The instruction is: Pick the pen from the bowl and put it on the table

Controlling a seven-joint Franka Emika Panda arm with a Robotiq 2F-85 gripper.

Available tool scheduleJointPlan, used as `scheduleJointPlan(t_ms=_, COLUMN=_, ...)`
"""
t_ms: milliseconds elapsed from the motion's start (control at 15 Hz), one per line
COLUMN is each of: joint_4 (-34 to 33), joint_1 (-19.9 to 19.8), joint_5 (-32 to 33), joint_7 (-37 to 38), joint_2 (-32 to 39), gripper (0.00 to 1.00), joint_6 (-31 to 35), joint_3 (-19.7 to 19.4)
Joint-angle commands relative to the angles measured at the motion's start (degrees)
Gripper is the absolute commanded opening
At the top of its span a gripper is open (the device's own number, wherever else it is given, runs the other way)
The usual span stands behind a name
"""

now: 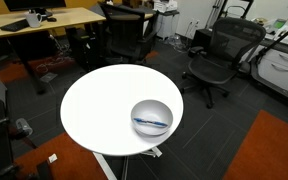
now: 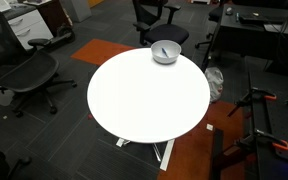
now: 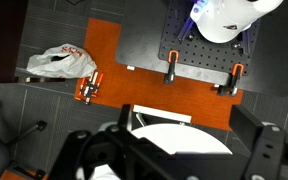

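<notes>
In an exterior view I see the short blue-and-dark pen (image 1: 151,122) lying in the round silvery-grey bowl (image 1: 164,108), lower right on the white round tabletop (image 1: 99,105). In an exterior view the bowl (image 2: 172,57) hugs the tabletop's top edge, so a clumsy nudge could push it off. In the wrist view my end effector (image 3: 169,160) looks released and empty.

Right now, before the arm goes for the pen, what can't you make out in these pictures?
Gripper: wrist view, dark fingers cut by the bottom edge; plainly open. No exterior view shows it.
Pen: too small in both exterior views to tell tip from cap.
Bowl: outside the wrist view.
Table: wrist view shows only a white patch, mostly behind the gripper.
</notes>
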State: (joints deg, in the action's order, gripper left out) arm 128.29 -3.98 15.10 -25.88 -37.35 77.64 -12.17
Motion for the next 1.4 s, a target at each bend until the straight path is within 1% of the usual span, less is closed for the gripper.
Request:
scheduleJointPlan(t_ms=0, joint_4=-2.0, joint_1=1.7, joint_5=-4.5, joint_7=3.9, joint_2=8.8, gripper=1.0, joint_6=9.9, joint_3=-3.2)
scheduleJointPlan(t_ms=667, joint_4=-2.3, joint_1=2.3, joint_5=-4.0, joint_7=2.2, joint_2=9.1, gripper=1.0, joint_6=8.8, joint_3=-3.0)
scheduleJointPlan(t_ms=733, joint_4=-0.2, joint_1=0.9, joint_5=0.3, joint_7=0.4, joint_2=0.0, gripper=1.0, joint_6=-0.2, joint_3=-0.6)
scheduleJointPlan(t_ms=867, joint_4=-0.1, joint_1=0.9, joint_5=0.2, joint_7=0.5, joint_2=0.0, gripper=1.0, joint_6=-0.2, joint_3=-0.6)
scheduleJointPlan(t_ms=1000, joint_4=-0.1, joint_1=0.6, joint_5=-2.9, joint_7=1.7, joint_2=2.9, gripper=1.0, joint_6=7.2, joint_3=-1.5)
scheduleJointPlan(t_ms=1067, joint_4=-0.2, joint_1=0.5, joint_5=-3.4, joint_7=1.9, joint_2=5.2, gripper=1.0, joint_6=8.9, joint_3=-1.9)
scheduleJointPlan(t_ms=1133, joint_4=-1.8, joint_1=0.6, joint_5=-4.3, joint_7=2.2, joint_2=8.3, gripper=1.0, joint_6=8.8, joint_3=-2.0)
scheduleJointPlan(t_ms=1200, joint_4=-2.3, joint_1=0.4, joint_5=-4.5, joint_7=3.9, joint_2=9.6, gripper=1.0, joint_6=8.4, joint_3=-1.4)
scheduleJointPlan(t_ms=1333, joint_4=-3.6, joint_1=0.7, joint_5=-6.8, joint_7=5.0, joint_2=12.7, gripper=1.0, joint_6=9.8, joint_3=-1.6)
